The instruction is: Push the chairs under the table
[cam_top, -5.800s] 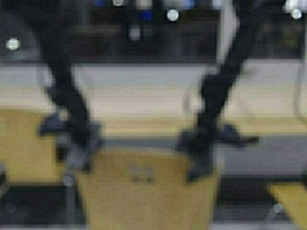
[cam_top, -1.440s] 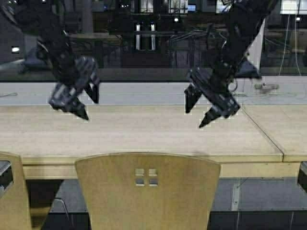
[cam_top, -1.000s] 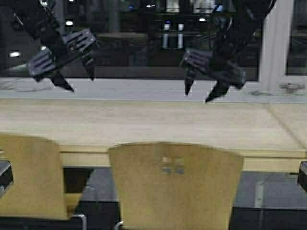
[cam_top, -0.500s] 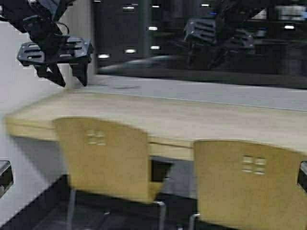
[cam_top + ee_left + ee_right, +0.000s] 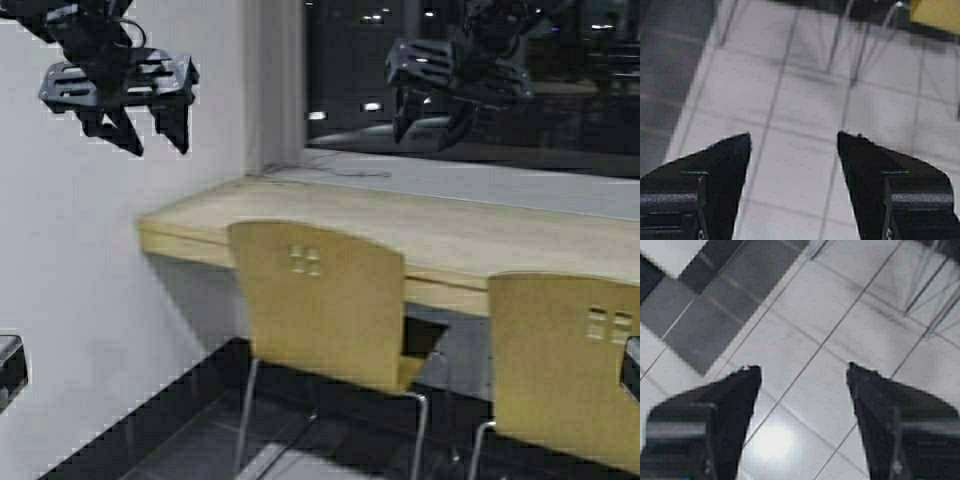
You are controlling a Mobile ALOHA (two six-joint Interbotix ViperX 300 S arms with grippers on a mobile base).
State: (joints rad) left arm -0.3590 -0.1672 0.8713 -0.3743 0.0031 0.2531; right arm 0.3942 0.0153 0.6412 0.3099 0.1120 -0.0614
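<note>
Two mustard-tan plywood chairs stand tucked at a long pale beige wooden worktop, both grippers raised with jaws apart.

The worktop point(image 5: 300, 225) runs lengthwise from its far-left end by the white wall point(image 5: 90, 270) away to the right, under a dark window point(image 5: 480, 90). The left chair point(image 5: 315, 305) and the right chair point(image 5: 565, 365), each with curved back, four small square holes and thin chrome legs, turn their backs to the robot and face the worktop, seats under its thick front edge. Grey floor tiles point(image 5: 790, 100) lie below. The left gripper point(image 5: 135, 135) hangs high before the wall, the right gripper point(image 5: 430, 125) high before the window, both holding nothing. Since half a second ago the robot has moved, swinging left: the whole scene has shifted right, baring more wall.
</note>
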